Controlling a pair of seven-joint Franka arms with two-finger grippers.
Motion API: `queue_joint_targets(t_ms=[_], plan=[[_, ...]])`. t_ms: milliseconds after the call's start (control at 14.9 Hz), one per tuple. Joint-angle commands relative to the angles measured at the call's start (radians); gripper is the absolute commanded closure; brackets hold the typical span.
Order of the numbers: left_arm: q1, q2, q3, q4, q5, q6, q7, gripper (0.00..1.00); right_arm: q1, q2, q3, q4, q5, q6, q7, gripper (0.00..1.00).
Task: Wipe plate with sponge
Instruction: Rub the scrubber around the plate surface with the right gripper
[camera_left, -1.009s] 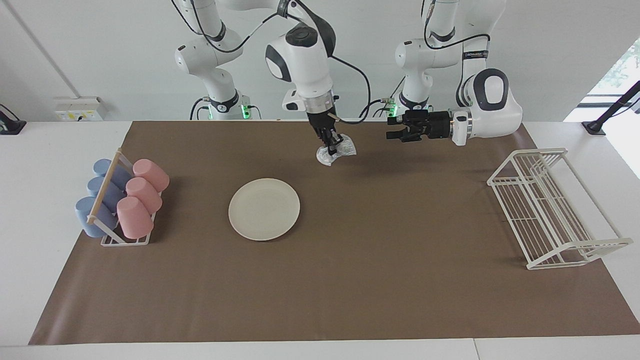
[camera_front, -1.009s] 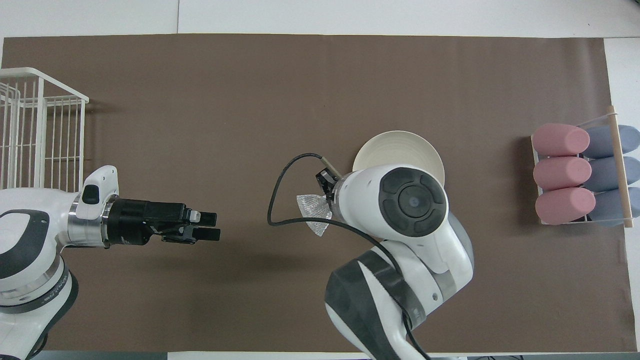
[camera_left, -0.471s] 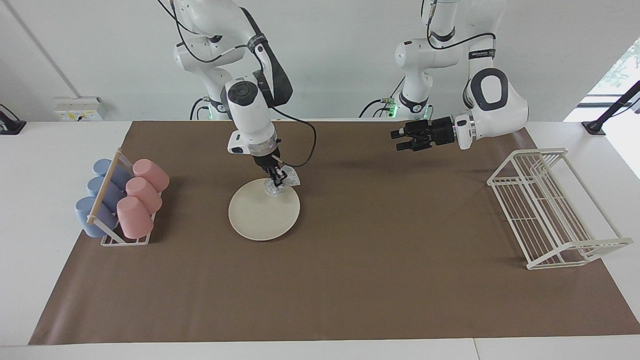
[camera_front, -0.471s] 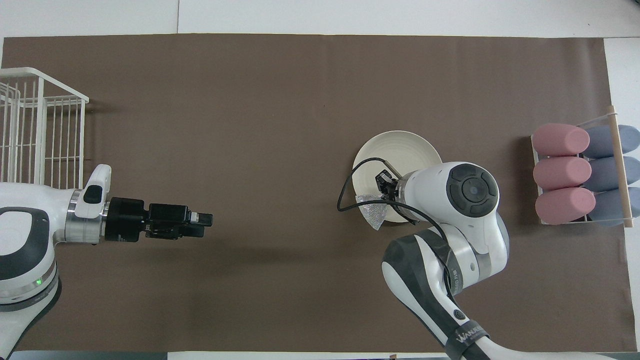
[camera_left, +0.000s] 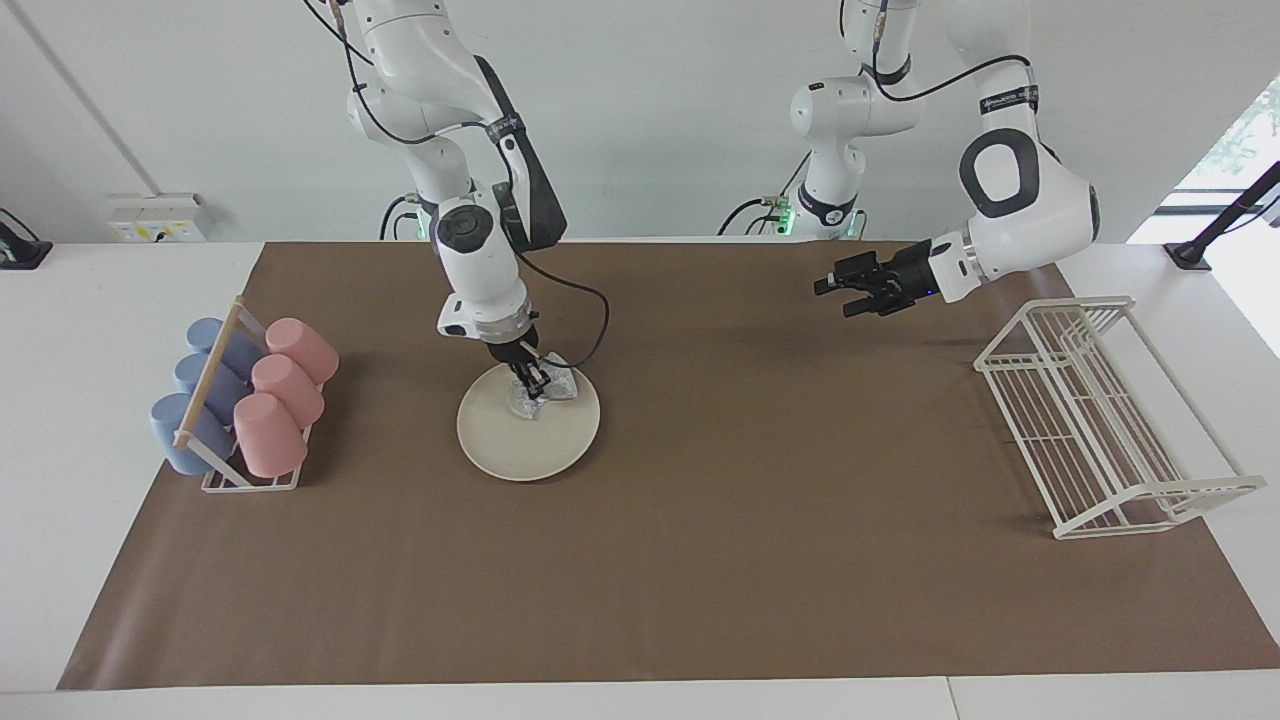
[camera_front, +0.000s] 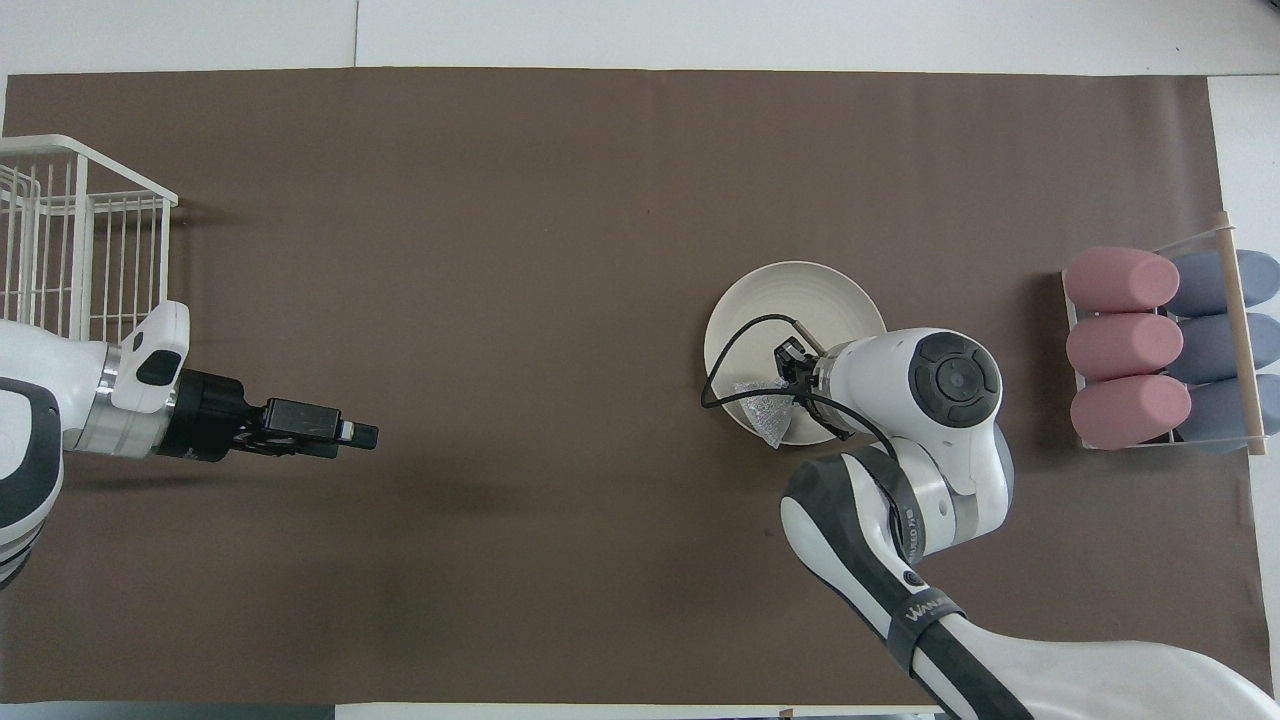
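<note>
While right tool (camera_left: 530, 386) presses sponge (camera_left: 545, 394), plate (camera_left: 520, 440) underneath

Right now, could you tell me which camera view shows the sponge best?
The facing view: the sponge shows pressed on the plate under the right tool. In the overhead view the right arm's wrist covers part of it, leaving only its speckled edge.
</note>
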Motion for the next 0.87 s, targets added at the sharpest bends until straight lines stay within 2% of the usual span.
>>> queue_joint_targets(t_ms=[0, 135, 269, 605, 807], plan=[[0.016, 0.015, -0.004, 0.019, 0.040, 0.021, -0.008, 0.00, -0.039, 0.050, 0.014, 0.000, -0.005, 0.061, -0.070, 1.00], [0.005, 0.015, -0.004, 0.019, 0.066, 0.047, -0.007, 0.00, -0.095, 0.073, 0.014, 0.000, -0.005, 0.119, -0.203, 1.00], [0.002, 0.015, -0.007, 0.025, 0.069, 0.051, -0.008, 0.00, -0.126, 0.080, 0.014, 0.004, -0.005, 0.128, -0.284, 1.00], [-0.025, 0.015, -0.013, 0.025, 0.070, 0.099, -0.010, 0.00, -0.111, 0.077, 0.017, 0.004, 0.004, 0.122, -0.257, 1.00], [-0.025, 0.015, -0.011, 0.025, 0.070, 0.099, -0.008, 0.00, -0.044, 0.073, 0.017, 0.003, 0.012, 0.115, -0.095, 1.00]])
